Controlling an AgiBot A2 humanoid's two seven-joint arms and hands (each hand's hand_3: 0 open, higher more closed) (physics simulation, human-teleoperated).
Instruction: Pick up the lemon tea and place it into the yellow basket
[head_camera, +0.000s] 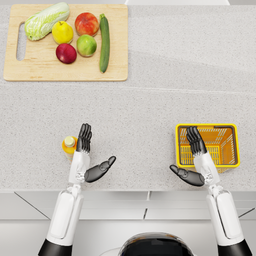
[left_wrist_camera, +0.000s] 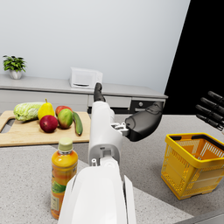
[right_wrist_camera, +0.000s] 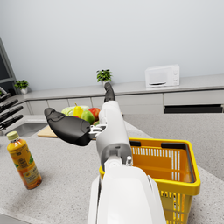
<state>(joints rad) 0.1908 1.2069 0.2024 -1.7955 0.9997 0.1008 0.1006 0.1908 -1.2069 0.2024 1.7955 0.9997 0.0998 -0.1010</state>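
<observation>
Speckled grey stone worktop (head_camera: 150, 115) lies under both my arms. Nearest to me, my left hand (head_camera: 85, 150) hangs just beside the lemon tea, a small bottle of orange-amber drink with a pale yellow-green cap and a green-and-yellow label (head_camera: 69, 145), which stands upright on the outer side of that hand; I cannot tell whether the fingers touch it. The hand is empty, fingers straight and thumb splayed away from the bottle. My right hand (head_camera: 196, 159) is likewise spread and holding nothing, its fingers over the left part of the yellow wire basket (head_camera: 235, 145), well apart from the bottle.

I judge the step to be the grasp itself. To do it well, I should turn the left palm to face the bottle, wrap around the label band below the cap, and close evenly so the tall, narrow body doesn't tip. The right hand ought to clear the basket mouth first.

Farthest from me, a light wooden cutting board (head_camera: 115, 72) carries fruit and vegetables, nothing I need.
</observation>
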